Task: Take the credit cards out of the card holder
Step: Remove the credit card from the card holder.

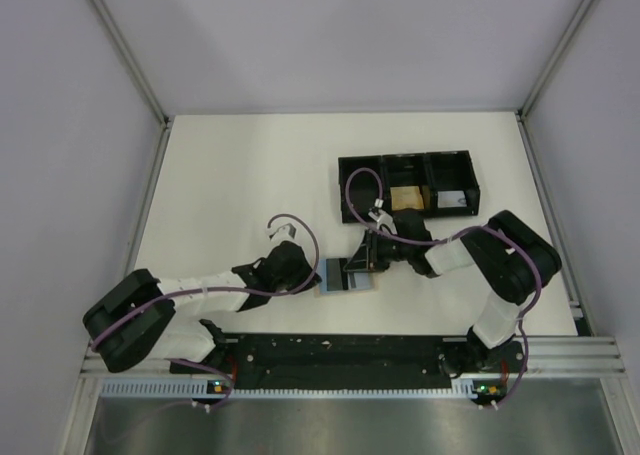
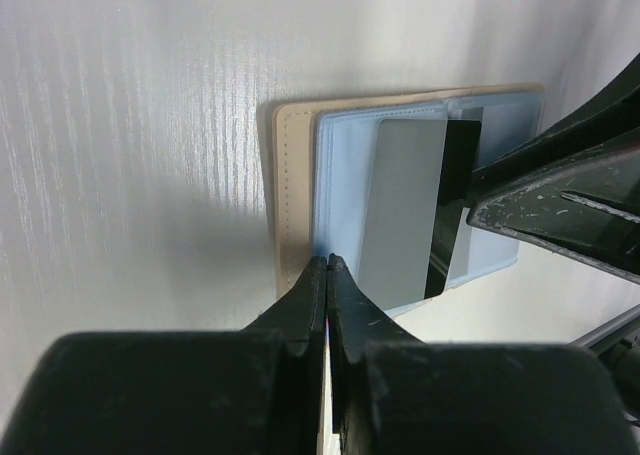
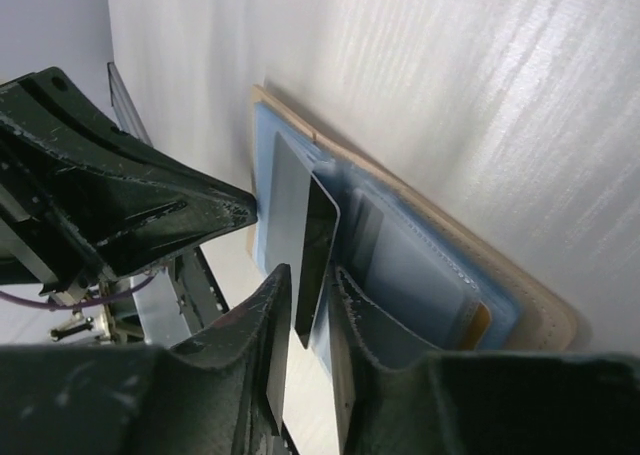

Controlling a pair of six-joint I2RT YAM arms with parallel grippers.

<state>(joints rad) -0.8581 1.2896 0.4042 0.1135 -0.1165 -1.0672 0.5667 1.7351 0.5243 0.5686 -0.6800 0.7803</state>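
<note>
The card holder (image 1: 333,278) lies open on the table, tan border (image 2: 293,175) around blue-grey panels (image 3: 262,155). My left gripper (image 2: 328,263) is shut, its tips resting on the holder's near left edge (image 1: 313,273). My right gripper (image 3: 308,275) is slightly open around a grey credit card (image 3: 290,215), which stands tilted up off the right panel (image 2: 405,205). In the top view this gripper (image 1: 367,263) is over the holder's right half. Another pale card (image 3: 410,265) sits in a clear pocket behind it.
A black three-compartment tray (image 1: 345,190) stands behind the holder; its middle bay holds an orange-tan block (image 1: 405,197) and its right bay a pale flat item (image 1: 452,201). The right arm's cable loops over the left bay. Walls enclose the table.
</note>
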